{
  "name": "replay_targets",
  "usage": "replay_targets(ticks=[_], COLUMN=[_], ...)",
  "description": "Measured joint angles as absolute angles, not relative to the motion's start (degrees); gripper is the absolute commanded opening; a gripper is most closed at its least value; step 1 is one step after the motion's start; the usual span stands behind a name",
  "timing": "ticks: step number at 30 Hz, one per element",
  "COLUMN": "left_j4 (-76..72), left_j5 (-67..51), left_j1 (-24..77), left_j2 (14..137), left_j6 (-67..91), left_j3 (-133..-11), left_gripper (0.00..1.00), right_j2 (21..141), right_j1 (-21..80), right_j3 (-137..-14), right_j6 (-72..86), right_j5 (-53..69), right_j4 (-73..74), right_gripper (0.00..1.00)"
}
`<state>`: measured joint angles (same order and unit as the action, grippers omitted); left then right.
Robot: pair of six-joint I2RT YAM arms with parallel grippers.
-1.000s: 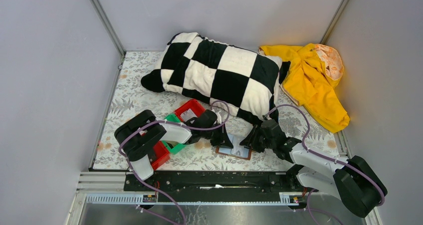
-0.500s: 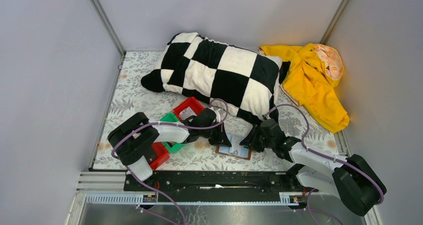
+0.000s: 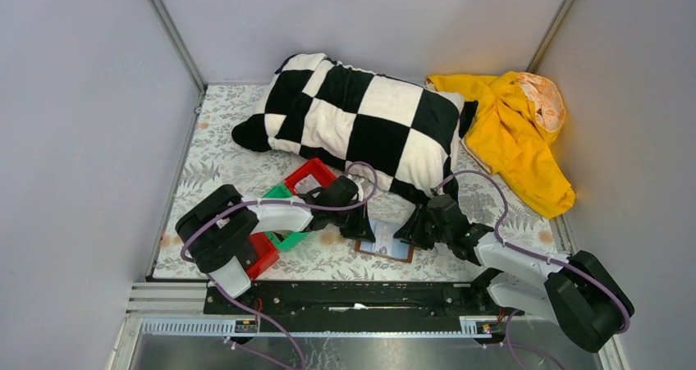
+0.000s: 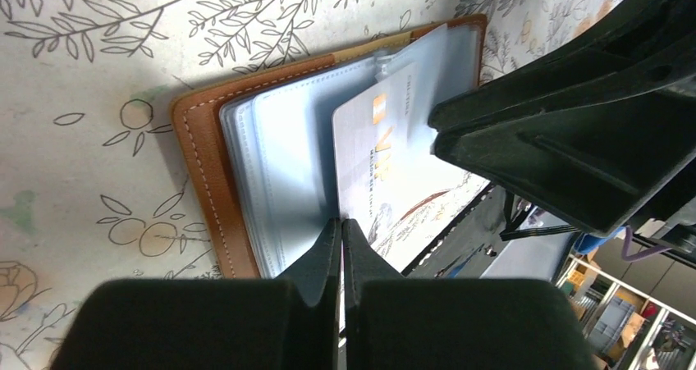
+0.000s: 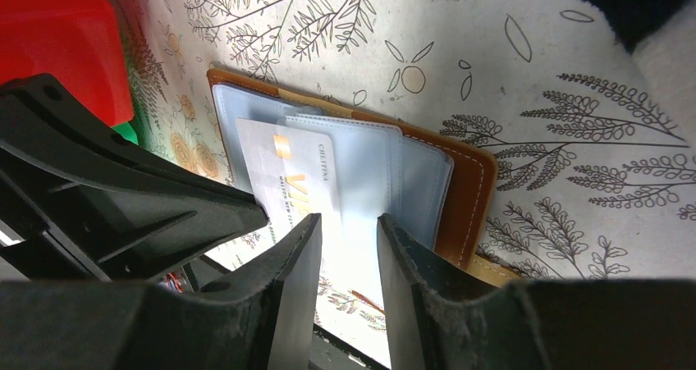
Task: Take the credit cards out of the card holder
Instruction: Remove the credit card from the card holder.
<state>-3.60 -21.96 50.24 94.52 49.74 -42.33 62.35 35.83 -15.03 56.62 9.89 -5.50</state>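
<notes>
The card holder (image 3: 386, 252) lies open on the floral mat between both grippers, brown outside with pale blue sleeves (image 4: 287, 157). A pale credit card (image 4: 386, 173) with a gold chip sticks partly out of a sleeve. My left gripper (image 4: 341, 222) is shut on the card's edge; it also shows in the top view (image 3: 361, 225). My right gripper (image 5: 349, 226) is open, its fingers low over the sleeves of the holder (image 5: 464, 185), facing the left gripper (image 5: 123, 198). The card (image 5: 287, 173) shows there too. In the top view the right gripper (image 3: 413, 229) is at the holder's right side.
A red bin (image 3: 310, 177) and a green bin (image 3: 287, 240) sit just left of the holder, with another red bin (image 3: 264, 255) under the left arm. A black-and-white checked pillow (image 3: 361, 124) lies behind, with a yellow cloth (image 3: 517, 132) at the back right.
The left arm's elbow has shifted a little to the left. Both grippers stay at the card holder, which has not visibly moved.
</notes>
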Motion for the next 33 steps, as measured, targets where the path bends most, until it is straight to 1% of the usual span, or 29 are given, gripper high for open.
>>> replay_targets(ticks=[11,19,26,33], left_j4=[3.55,7.49,8.47,8.58], left_j5=[-21.17,-19.57,-19.22,-19.20], left_j1=[50.22,50.24,50.22,50.22], left_j2=[93.10,91.35,91.29,91.29], left_j6=[43.40,41.69,41.01,40.60], left_j3=[-45.41,-47.13,-47.66,-47.66], left_gripper=[0.00,0.00,0.00,0.00], right_j2=[62.37,61.93,59.48,60.27], right_j1=[35.83,35.83,35.83,35.83], right_j3=[-15.07,-15.20,-15.73,-16.10], right_j6=[56.60,56.58,55.53,54.78], right_j5=[9.91,9.91,9.52,10.24], right_j4=[-5.50,-5.23,-1.93,-2.11], right_gripper=[0.40,0.40,0.40,0.40])
